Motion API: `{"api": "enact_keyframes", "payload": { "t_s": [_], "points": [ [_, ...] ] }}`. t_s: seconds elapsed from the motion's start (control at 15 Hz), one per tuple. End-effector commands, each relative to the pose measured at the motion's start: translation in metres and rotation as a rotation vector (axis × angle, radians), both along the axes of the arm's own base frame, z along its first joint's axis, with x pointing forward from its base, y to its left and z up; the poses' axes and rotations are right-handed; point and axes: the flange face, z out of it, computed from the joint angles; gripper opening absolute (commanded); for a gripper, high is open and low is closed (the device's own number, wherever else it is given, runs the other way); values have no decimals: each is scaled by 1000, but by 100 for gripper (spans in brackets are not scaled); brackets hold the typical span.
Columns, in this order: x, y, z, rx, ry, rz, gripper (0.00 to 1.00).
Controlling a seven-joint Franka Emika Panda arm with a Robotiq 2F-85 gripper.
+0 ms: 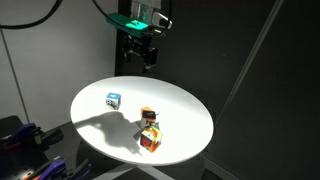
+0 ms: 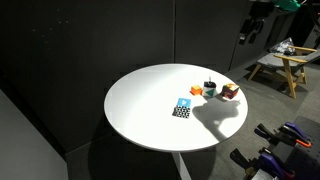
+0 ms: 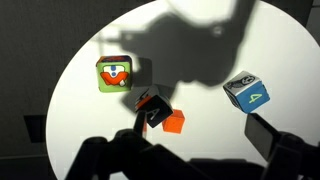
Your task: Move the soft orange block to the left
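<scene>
The soft orange block [image 1: 150, 140] sits at the near edge of the round white table [image 1: 190, 110]. It looks dark red in an exterior view [image 2: 230, 92]. In the wrist view [image 3: 115, 73] its upper face is green with an orange-red and white patch. My gripper [image 1: 143, 60] hangs high above the table's far side, open and empty. It also shows in an exterior view [image 2: 247, 35]. In the wrist view its dark fingers [image 3: 200, 140] frame the bottom, well apart, with nothing between them.
A blue-and-white cube [image 1: 113, 99] marked "4" [image 3: 246, 92] lies apart from the others. A black-marked block [image 3: 150, 108] and a small plain orange block [image 3: 173, 122] lie side by side between it and the soft block. The gripper's shadow falls across the table.
</scene>
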Motion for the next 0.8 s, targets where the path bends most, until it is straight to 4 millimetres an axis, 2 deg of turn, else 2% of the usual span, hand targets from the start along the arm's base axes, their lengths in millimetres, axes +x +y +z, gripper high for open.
{"api": "enact_keyframes", "payload": {
  "t_s": [0.0,0.47,0.73],
  "points": [
    [2,-1,0,2,-3,-6,100],
    [32,-14,-8,-16,-55,-40,100],
    [54,-34,-15,-36,-66,-93,100]
  ]
}}
